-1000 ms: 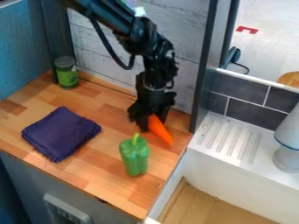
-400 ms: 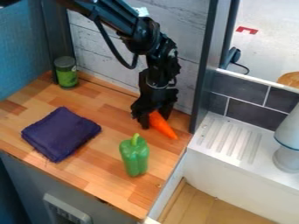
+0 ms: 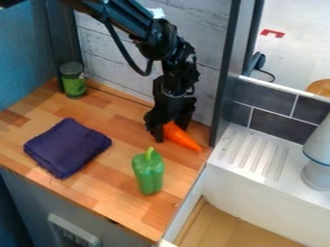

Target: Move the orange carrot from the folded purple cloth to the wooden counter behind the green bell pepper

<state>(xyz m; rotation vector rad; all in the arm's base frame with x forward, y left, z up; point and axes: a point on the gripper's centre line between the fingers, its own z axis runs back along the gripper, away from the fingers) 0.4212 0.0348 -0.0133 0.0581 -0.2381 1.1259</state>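
The black gripper point(image 3: 169, 132) hangs low over the right rear part of the wooden counter, pointing down. It is open at the thick end of an orange carrot point(image 3: 182, 137), whose tip slants down to the right, close to the counter's right edge. Whether the carrot rests on the wood I cannot tell. In front of the gripper and slightly left, a green bell pepper point(image 3: 149, 172) stands with its stem up. A folded dark purple cloth point(image 3: 67, 147) lies flat on the left part of the counter.
A green can point(image 3: 73, 81) stands in the back left corner of the counter point(image 3: 106, 193). Behind the gripper rises a pale plank wall, with a dark post to its right. A white sink with a ridged ledge point(image 3: 254, 152) adjoins the right side.
My gripper has shifted slightly right and toward the back, with the carrot's thick end following. The carrot's tip has swung right and a little up, also while the gripper stayed nearly still lately.
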